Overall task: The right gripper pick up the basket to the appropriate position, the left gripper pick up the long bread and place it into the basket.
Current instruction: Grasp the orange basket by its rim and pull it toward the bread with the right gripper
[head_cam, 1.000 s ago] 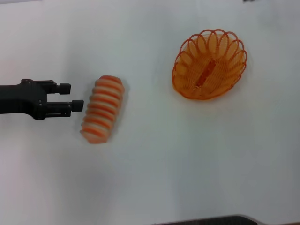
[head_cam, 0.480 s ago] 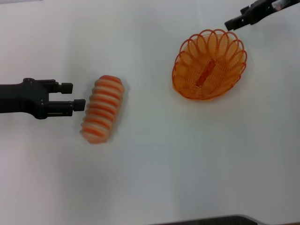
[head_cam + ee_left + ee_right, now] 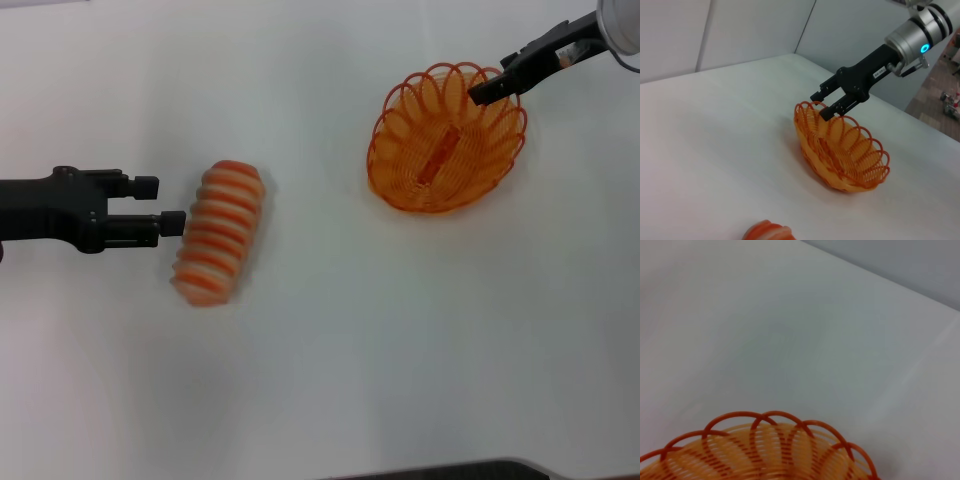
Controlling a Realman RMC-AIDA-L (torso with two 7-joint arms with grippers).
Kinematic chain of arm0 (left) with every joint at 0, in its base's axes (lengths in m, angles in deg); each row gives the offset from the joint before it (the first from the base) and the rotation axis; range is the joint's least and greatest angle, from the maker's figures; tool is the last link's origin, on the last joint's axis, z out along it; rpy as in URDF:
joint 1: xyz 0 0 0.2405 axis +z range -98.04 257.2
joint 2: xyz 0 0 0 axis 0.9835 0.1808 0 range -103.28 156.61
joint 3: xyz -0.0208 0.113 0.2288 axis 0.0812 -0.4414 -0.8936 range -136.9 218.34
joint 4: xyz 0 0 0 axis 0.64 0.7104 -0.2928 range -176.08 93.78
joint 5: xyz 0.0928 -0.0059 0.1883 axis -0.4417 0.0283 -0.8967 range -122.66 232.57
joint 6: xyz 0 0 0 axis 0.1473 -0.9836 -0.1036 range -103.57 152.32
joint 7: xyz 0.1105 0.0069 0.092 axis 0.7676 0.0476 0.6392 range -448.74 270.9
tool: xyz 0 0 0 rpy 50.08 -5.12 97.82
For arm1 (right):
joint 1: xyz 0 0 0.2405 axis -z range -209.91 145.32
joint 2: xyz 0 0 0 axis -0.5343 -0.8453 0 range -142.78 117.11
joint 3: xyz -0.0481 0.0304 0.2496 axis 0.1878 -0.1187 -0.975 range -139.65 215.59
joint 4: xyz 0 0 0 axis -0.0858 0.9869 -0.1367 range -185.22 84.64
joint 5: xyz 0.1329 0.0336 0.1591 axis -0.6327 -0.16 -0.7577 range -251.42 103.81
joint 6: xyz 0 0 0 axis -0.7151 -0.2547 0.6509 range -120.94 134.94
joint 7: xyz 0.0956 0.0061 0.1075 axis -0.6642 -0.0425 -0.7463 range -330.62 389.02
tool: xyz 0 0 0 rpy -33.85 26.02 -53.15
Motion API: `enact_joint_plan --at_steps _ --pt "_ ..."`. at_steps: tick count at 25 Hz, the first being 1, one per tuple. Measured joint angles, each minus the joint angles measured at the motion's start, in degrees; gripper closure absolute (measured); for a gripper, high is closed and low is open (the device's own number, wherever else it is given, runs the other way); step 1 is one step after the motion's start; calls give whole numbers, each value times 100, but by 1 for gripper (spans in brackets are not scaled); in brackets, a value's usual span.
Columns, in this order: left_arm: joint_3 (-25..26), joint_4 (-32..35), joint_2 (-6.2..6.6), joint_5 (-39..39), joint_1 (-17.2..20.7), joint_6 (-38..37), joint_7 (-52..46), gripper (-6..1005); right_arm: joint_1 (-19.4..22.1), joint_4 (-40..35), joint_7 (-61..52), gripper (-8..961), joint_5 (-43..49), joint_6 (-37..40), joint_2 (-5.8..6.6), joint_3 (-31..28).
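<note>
Over the far rim of the basket (image 3: 446, 138), on its right-hand end: the right gripper (image 3: 497, 83), fingers parted, one tip inside the looped arches and one outside, as we read the left wrist view (image 3: 826, 103). We cannot tell whether either finger touches the wire.

Basket: resting on the white table (image 3: 400, 340), upright, nothing in it but its own base strip.

Well to the left of the basket: the long bread (image 3: 219, 232), lying flat on the table.

Just beyond the bread, on the side away from the basket: the left gripper (image 3: 160, 204), fingers spread, tips level with the loaf's flank; the tips hover short of it, nothing grasped.

Step in hand, as we judge it: first step, the reach for the basket rim. Next move calls for closing on one arch, then lifting and carrying the basket toward the bread.

Hard to make out: the right wrist view shows only a slice of rim (image 3: 765, 440), no fingers; the left wrist view cuts the bread (image 3: 767, 232) to a sliver.
</note>
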State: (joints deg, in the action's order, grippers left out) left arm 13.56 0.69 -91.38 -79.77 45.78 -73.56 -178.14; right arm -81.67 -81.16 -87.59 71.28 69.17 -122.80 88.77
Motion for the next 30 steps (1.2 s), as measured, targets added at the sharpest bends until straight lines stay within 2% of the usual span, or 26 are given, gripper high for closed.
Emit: enact_joint_plan --at_steps 5,10,15,25,30 --pt "0 8 -25 -4 -3 -21 -47 264 -36 122 121 239 2 -173 -50 11" --pt "0 4 -63 -28 -4 -19 -54 264 -80 331 174 418 3 -345 -68 41" --pt "0 -13 -69 -29 -10 -10 -60 263 -62 359 175 636 -22 -381 -68 19" --pt "-82 8 -70 -35 -85 -10 -179 263 -24 355 157 794 -46 -199 -85 -90" --pt "-138 9 -69 -35 -110 19 -182 264 125 142 172 844 -135 171 -87 -507"
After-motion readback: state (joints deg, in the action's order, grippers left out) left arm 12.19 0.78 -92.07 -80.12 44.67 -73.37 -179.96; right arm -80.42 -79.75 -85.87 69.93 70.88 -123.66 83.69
